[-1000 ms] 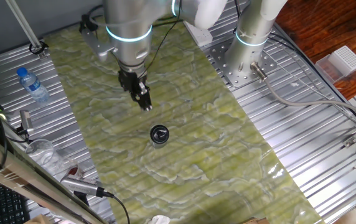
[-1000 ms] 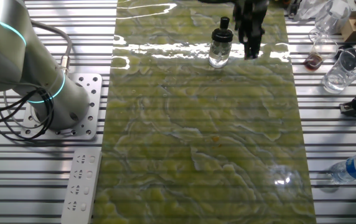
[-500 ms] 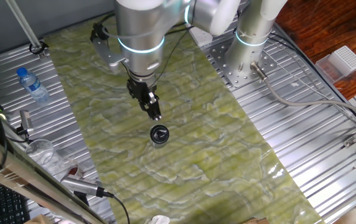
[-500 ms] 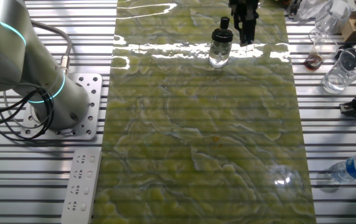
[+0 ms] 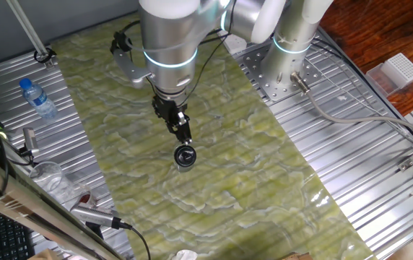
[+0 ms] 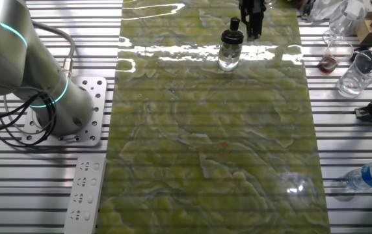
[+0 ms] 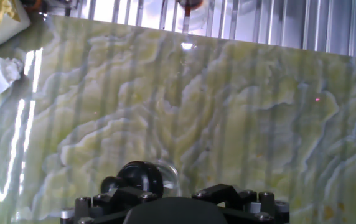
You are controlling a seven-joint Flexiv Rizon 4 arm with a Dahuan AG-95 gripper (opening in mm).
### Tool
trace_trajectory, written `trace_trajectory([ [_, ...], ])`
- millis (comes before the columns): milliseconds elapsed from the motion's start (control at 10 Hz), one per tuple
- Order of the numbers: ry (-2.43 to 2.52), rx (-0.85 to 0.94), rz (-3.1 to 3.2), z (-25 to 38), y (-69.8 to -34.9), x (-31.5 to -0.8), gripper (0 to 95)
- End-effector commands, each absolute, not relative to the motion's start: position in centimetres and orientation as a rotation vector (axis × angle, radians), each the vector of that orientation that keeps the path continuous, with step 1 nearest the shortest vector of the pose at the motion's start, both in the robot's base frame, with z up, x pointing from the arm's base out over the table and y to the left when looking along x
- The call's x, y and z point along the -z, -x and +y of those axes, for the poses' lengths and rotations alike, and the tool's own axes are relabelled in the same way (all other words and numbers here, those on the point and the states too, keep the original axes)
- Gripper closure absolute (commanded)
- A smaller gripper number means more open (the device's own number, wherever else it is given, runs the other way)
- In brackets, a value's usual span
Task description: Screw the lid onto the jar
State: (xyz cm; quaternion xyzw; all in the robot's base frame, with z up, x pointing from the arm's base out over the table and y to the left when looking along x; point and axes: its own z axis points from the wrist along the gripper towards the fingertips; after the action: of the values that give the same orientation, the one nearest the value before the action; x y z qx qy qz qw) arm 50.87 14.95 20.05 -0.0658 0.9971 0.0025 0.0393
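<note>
Already the lid [image 5: 185, 154] sits atop the jar [image 6: 228, 56] mid-mat [image 5: 250, 166], while the gripper [image 5: 185, 137], holding nothing, jaw gap unclear, has slid from beside to nearly above it, so I judge grasping and twisting comes next.

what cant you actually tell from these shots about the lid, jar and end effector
- End effector open or shut: fingers too small and dark in both fixed views; the hand view shows only its housing and finger linkages.
- Lid threaded or just resting on the jar: too small.
- Jar body: partly hidden in the hand view by the lid and a finger linkage.
</note>
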Motion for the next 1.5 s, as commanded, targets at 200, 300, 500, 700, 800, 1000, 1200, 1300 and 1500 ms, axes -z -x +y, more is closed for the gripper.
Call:
trace_trajectory([
  [200, 0.212, 0.010, 3.058, 14.96, -50.87, -20.07, 19.0],
  [300, 0.196, 0.019, 3.054, 14.96, -50.87, -20.07, 19.0],
  [500, 0.275, 0.119, 3.039, 14.96, -50.87, -20.07, 38.0],
  [700, 0.438, 0.149, 3.032, 14.96, -50.87, -20.07, 19.0],
  [800, 0.482, 0.147, 3.033, 14.96, -50.87, -20.07, 19.0],
  [1000, 0.610, 0.151, 3.019, 14.96, -50.87, -20.07, 0.0],
  [1200, 0.661, 0.151, 3.010, 14.96, -50.87, -20.07, 0.0],
  [1300, 0.658, 0.147, 3.016, 14.96, -50.87, -20.07, 0.0],
  [1500, 0.614, 0.134, 3.039, 14.96, -50.87, -20.07, 0.0],
])
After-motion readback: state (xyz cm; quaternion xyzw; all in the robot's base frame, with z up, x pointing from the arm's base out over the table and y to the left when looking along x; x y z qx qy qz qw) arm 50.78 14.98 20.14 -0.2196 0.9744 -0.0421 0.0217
